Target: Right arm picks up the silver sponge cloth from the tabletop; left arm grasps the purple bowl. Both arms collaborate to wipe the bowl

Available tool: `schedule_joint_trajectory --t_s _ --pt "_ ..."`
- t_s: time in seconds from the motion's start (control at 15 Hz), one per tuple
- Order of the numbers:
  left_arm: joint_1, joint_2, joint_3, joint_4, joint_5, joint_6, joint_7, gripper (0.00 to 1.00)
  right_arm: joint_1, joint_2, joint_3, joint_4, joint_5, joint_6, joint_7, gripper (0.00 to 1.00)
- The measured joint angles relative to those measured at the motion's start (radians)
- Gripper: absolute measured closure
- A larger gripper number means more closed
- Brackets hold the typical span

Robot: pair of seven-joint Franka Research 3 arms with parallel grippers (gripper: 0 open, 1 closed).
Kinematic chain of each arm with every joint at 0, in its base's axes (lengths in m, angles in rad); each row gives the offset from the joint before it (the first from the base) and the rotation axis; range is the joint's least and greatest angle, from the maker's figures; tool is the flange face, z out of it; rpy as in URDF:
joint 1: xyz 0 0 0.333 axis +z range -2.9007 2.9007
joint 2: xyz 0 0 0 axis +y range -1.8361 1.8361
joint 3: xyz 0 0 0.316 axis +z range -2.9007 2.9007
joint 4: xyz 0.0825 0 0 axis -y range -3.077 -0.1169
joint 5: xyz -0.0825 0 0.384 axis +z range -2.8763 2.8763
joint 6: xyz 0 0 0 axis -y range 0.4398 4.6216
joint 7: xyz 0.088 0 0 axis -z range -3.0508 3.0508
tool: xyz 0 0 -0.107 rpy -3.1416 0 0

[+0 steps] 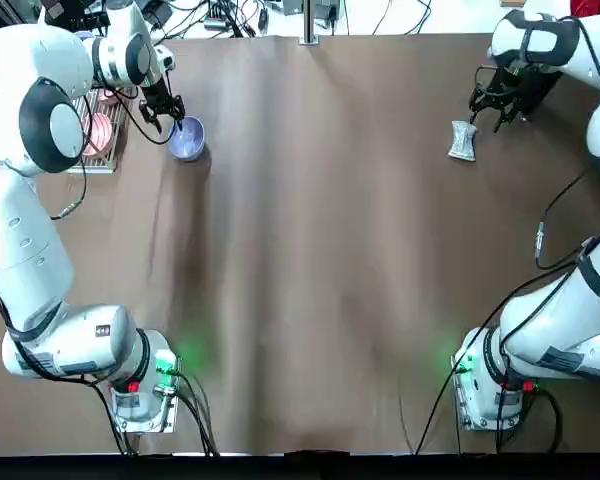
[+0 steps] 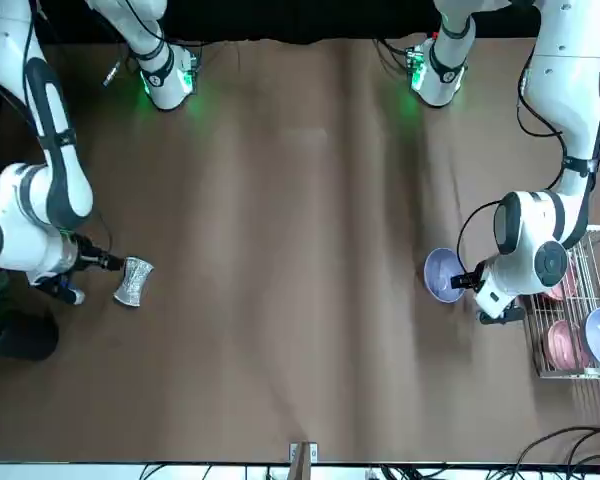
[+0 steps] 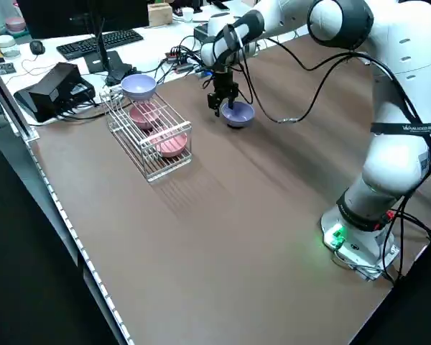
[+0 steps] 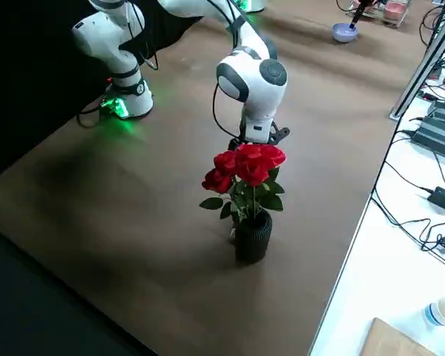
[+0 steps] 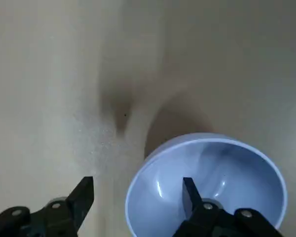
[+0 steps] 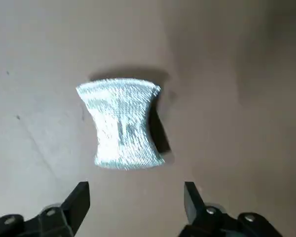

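The brown tabletop [image 1: 310,260] is lying wide between the two arms, leaving room for a meeting in the middle. The left arm [image 1: 40,230] is reaching to the far left and the right arm [image 1: 590,300] to the far right, each probably seeking its own piece of the job. The dish rack [image 3: 149,136] is standing near the left arm's reach, presumably keeping other dishes out of the work, while the flower vase [image 4: 253,236] is standing near the right arm, with no evident part in the wiping. The purple bowl [image 5: 207,177] is sitting upright on the tabletop just beside the rack, its open rim offering a wall to pinch. The silver sponge cloth [image 6: 121,123] is lying on the tabletop at the far right, its narrow waist suggesting an easy grip. The left gripper [image 5: 139,190] is holding its fingers apart, one over the bowl's inside and one beyond the rim, apparently to straddle the wall; contact is not showing clearly. The right gripper [image 6: 137,192] is hovering above the cloth, fingers spread and empty, seemingly lining up to close across it.
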Motion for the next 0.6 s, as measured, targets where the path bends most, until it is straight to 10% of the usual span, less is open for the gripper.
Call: schedule_joint_trajectory --t_s 0.4,0.6 --pt "0.0 0.012 0.0 -0.009 0.0 -0.001 0.0 0.36 0.031 0.103 0.0 -0.002 0.0 0.137 0.04 0.23" --pt "0.0 0.012 0.0 -0.01 0.0 -0.001 0.0 0.63 0.04 0.127 0.0 -0.002 -0.001 0.149 0.04 0.36"
